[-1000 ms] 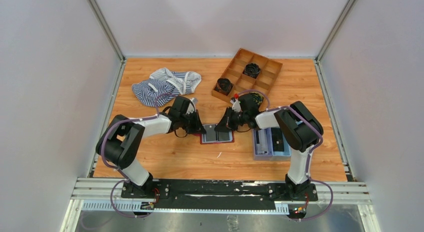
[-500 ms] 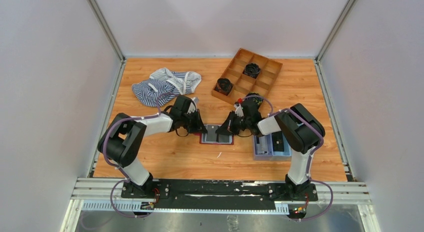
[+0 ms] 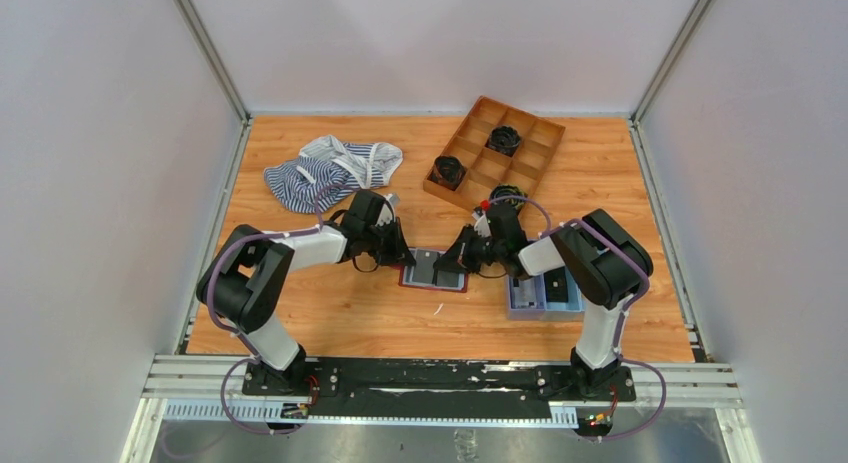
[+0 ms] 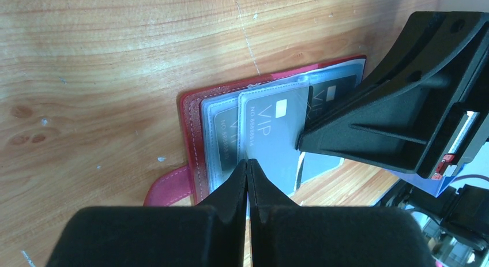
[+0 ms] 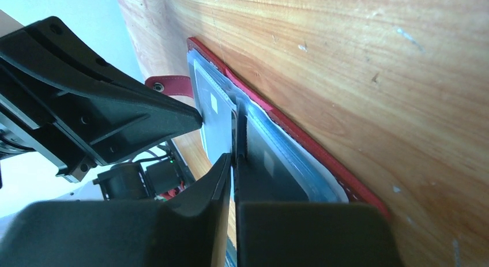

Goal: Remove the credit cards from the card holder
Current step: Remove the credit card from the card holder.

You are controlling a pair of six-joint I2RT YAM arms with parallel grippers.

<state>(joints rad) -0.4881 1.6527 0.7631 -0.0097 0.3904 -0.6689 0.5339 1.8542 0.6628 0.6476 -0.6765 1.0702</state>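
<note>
The maroon card holder [image 3: 432,273] lies open on the table between both grippers, its strap tab [image 4: 167,186] to the left. A pale grey-blue VIP credit card [image 4: 274,126] sits on top of its clear pockets, with a darker card [image 4: 334,89] behind it. My left gripper [image 3: 403,255] is shut, and its tips [image 4: 247,162] rest on the pockets at the pale card's lower corner. My right gripper [image 3: 452,265] meets the pale card [image 5: 213,117] from the other side. Only a hairline slit [image 5: 233,156] shows between its fingers, beside a dark sleeved card [image 5: 271,169]. Whether it pinches the card is unclear.
A light-blue tray [image 3: 543,291] sits just right of the right gripper. A wooden divided tray [image 3: 500,158] with black coils stands at the back. A striped cloth [image 3: 330,168] lies at the back left. Grey walls enclose the table.
My right gripper has shifted slightly right and nearer, and the card holder has skewed a little. The left gripper stays shut in the same spot.
</note>
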